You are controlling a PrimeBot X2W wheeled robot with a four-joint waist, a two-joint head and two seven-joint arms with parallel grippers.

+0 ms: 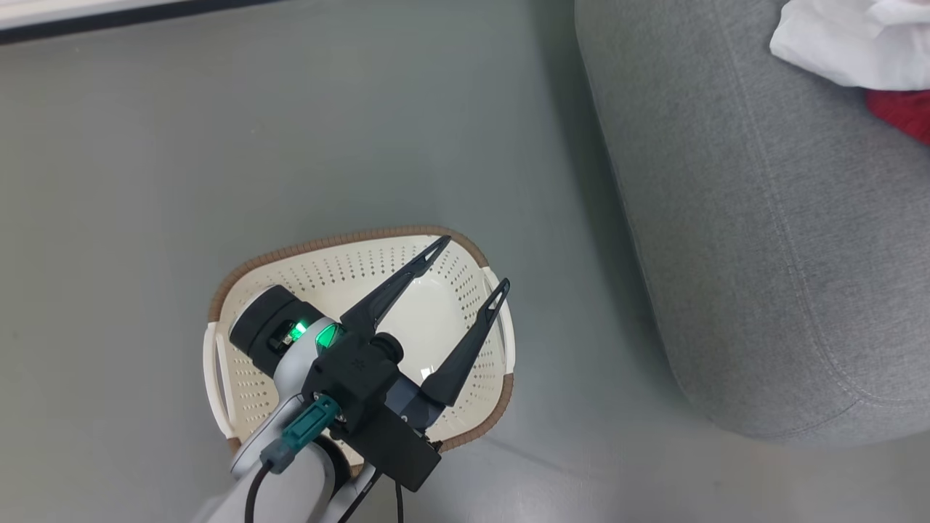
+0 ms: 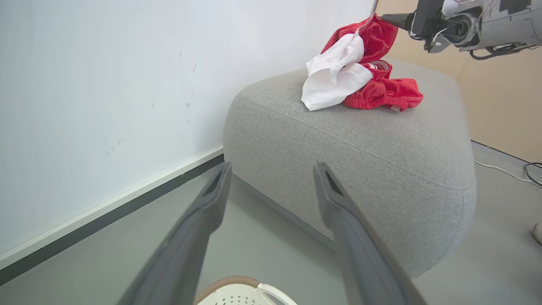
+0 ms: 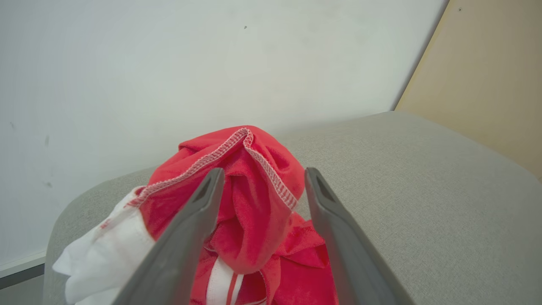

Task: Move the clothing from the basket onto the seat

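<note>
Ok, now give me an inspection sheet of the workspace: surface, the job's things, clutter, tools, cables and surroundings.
Surface: grey floor, smooth, with the basket standing on it.
Job's things: basket, no garment in the part that shows; clothing, red plus a white piece, piled on the seat.
Clutter: one pale object on the floor at the frame edge, too cropped to identify.
Tools: left tool open above the basket, holding nothing; right tool open over the seat, red fabric standing between its jaws.
Cables: dark leads on the left arm; a cable on the floor beside the seat.
Surroundings: white wall, dark skirting, beige panel.
</note>
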